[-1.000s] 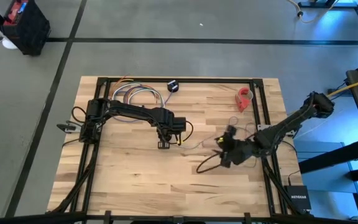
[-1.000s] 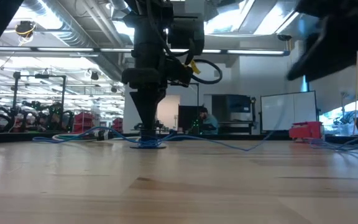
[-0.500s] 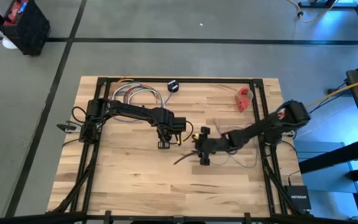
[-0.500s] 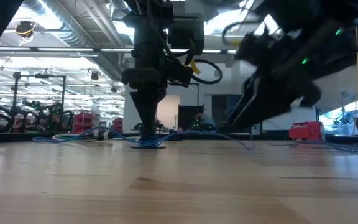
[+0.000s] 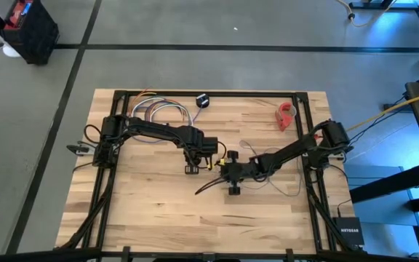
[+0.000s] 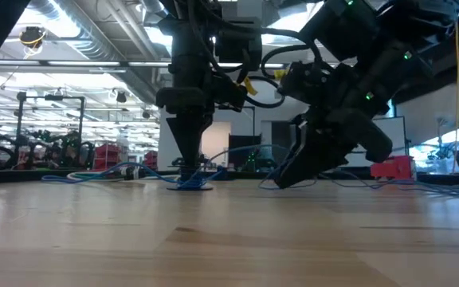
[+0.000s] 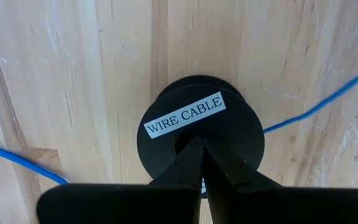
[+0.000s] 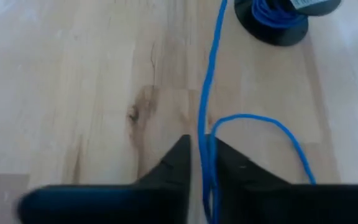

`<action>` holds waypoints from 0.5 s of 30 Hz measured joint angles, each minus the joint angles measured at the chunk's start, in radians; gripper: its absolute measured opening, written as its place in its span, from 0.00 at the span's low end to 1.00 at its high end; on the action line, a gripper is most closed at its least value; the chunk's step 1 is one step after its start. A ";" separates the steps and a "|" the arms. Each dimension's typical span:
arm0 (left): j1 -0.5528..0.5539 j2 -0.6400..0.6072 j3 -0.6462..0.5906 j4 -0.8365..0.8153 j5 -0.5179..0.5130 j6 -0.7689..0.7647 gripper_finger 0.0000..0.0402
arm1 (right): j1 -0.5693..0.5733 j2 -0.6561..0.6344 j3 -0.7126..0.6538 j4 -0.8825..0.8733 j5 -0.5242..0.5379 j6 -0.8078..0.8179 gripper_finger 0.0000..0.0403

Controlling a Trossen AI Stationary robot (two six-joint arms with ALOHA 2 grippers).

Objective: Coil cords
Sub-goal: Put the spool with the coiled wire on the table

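Observation:
The cord is a thin blue cable (image 8: pixel 211 68) running across the wooden table to a black spool (image 7: pixel 199 134) labelled "WIRE CABLE", which lies flat and carries several turns of it (image 8: pixel 272 14). My left gripper (image 7: pixel 202 146) points straight down over the spool's middle, shut. My right gripper (image 8: pixel 202 155) slants down onto the table just right of the spool (image 5: pixel 192 169), closing on the cable. In the low view the left gripper (image 6: pixel 188 169) stands on the spool (image 6: pixel 190 185) and the right gripper (image 6: pixel 281 179) reaches the tabletop beside it. My left gripper's shut fingertips (image 7: pixel 194 149) press down from above on the spool's centre, just under the label. The spool lies flat on the table. My right gripper is closing its two fingers around a single strand of the cable (image 8: pixel 202 134), slanting down from the table's right. The fingers lie along the strand, which runs on toward the spool and rests low on the wood; a slack loop (image 8: pixel 260 121) curls off beside it.
A bundle of multicoloured looped wires (image 5: pixel 162 110) and a separate black disc (image 5: pixel 202 100) lie at the far edge. A red object (image 5: pixel 286 115) sits at the far right. Black frame rails (image 5: pixel 209 93) border the table; bare wood lies toward the near edge.
My right gripper has swept from the table's right side toward the left and down, rolling as it came, and now sits at the tabletop close beside the spool. My left gripper and the spool have kept still.

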 joint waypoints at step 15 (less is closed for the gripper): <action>0.000 0.000 0.000 -0.003 0.000 0.000 0.01 | 0.126 -0.149 -0.024 -0.492 0.069 0.249 0.01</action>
